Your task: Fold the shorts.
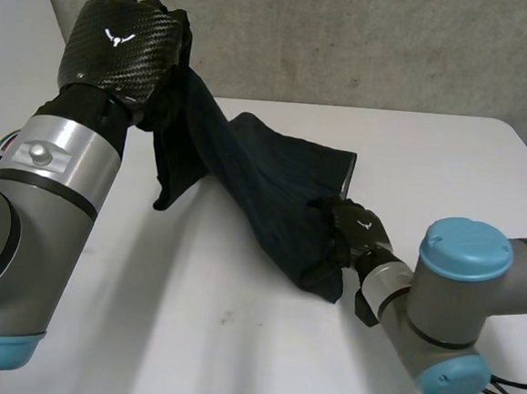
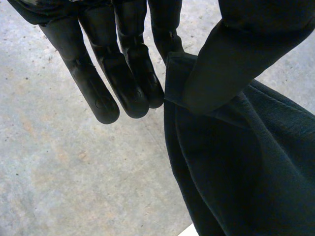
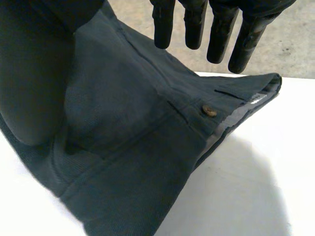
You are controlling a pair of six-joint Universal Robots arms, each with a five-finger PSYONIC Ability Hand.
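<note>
Dark navy shorts hang stretched between my two hands. My left hand is raised high at the table's far left and is shut on one leg's hem. In the left wrist view the thumb presses that hem against a finger, while the other fingers stay straight beside it. The cloth slopes down to the table, where the waistband end rests. My right hand sits low at that end. In its own wrist view its fingers are straight and spread, clear above the waistband and its brown button.
The white table stretches out in front of the shorts and to the right. A grey concrete wall stands behind the table's far edge. My right arm's elbow lies low at the front right.
</note>
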